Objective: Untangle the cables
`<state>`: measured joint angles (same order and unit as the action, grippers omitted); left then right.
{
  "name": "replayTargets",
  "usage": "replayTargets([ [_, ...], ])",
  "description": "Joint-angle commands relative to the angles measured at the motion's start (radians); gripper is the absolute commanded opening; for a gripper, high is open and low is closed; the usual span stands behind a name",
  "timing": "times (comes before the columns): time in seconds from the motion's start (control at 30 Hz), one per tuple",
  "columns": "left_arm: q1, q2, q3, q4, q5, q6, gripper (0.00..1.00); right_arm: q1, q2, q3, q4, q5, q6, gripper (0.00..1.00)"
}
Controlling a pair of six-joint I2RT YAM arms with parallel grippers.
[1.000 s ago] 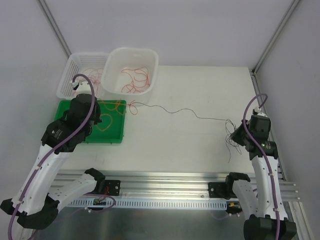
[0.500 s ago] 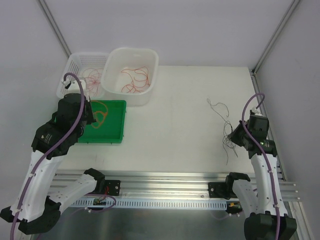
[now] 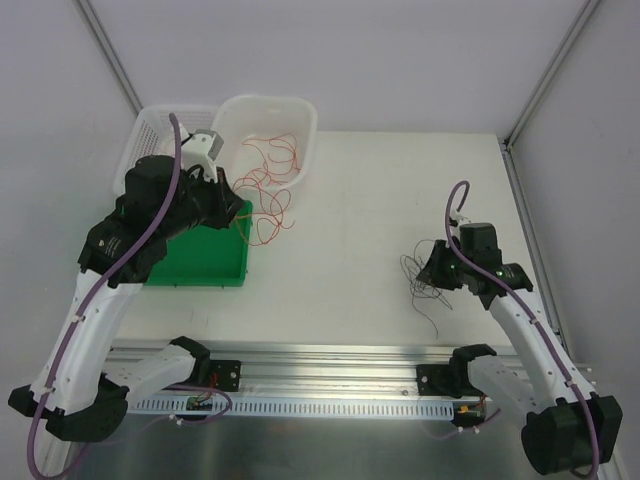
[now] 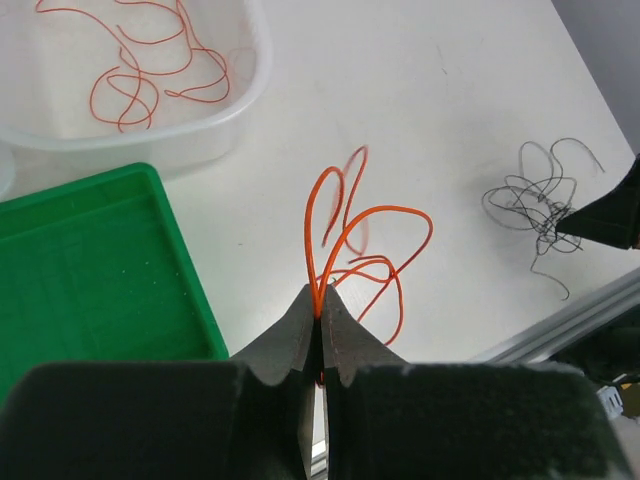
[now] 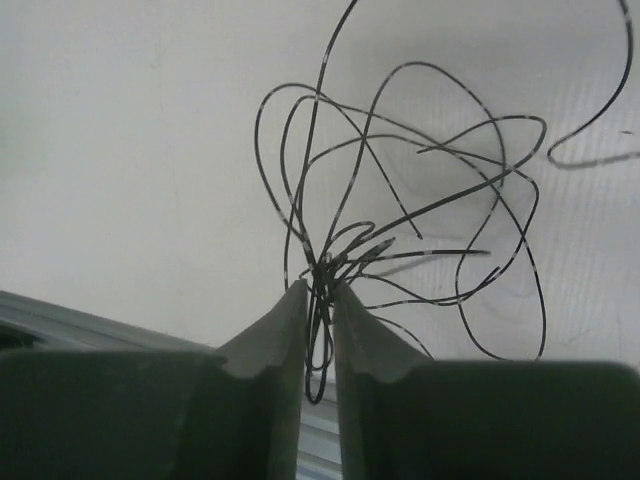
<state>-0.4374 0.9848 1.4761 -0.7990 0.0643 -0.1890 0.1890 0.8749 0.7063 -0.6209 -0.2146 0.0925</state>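
Left end effector [image 4: 318, 300] is clenched on a bundle of thin orange wire loops [image 4: 395, 208], jaws pressed together at the pinch point. The loops fan away from the fingertips toward the right, above the bare white worktop [image 3: 370, 190]. They sit just right of the green plastic tray [image 4: 90, 270] and near the white plastic tub [image 3: 308, 140], which holds loose red wires [image 4: 150, 75].

Right end effector [image 5: 318, 290] has its jaws a slit apart, with strands of the black wire tangle [image 5: 345, 250] running through the gap. I read that as released, not pinching. The tangle is above the worktop at the right, spreading out beyond the fingertips, with no clear long axis.

The right arm is far nearer the black tangle. The tray lies left of the orange bundle, so a drop there would mean a short move left.

The left wrist view shows the orange and black bundles well apart, with no strand joining them. The top view shows that too. Only the right wrist view shows the slit.
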Motion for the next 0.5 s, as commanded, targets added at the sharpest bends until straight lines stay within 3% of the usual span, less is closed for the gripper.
replayTargets([
  [0.0,0.002,0.051,0.068,0.076,0.083,0.008,0.0,0.07,0.016,0.004,0.041,0.001,-0.004,0.25],
  [0.07,0.002,0.099,0.09,0.09,0.078,0.01,0.0,0.098,0.018,0.009,0.047,0.003,-0.002,0.34],
  [0.17,0.003,0.168,0.15,0.112,0.071,0.014,0.0,0.156,0.003,0.019,0.052,0.009,-0.005,0.53],
  [0.2,0.002,0.184,0.182,0.119,0.065,0.016,0.0,0.168,-0.007,0.024,0.052,0.011,-0.013,0.64],
  [0.3,0.003,0.248,0.245,0.149,0.022,0.036,0.0,0.202,-0.037,0.036,0.052,0.018,-0.042,0.8],
  [0.47,0.006,0.346,0.331,0.199,-0.09,0.078,0.0,0.237,-0.1,0.038,0.052,0.024,-0.071,0.92],
])
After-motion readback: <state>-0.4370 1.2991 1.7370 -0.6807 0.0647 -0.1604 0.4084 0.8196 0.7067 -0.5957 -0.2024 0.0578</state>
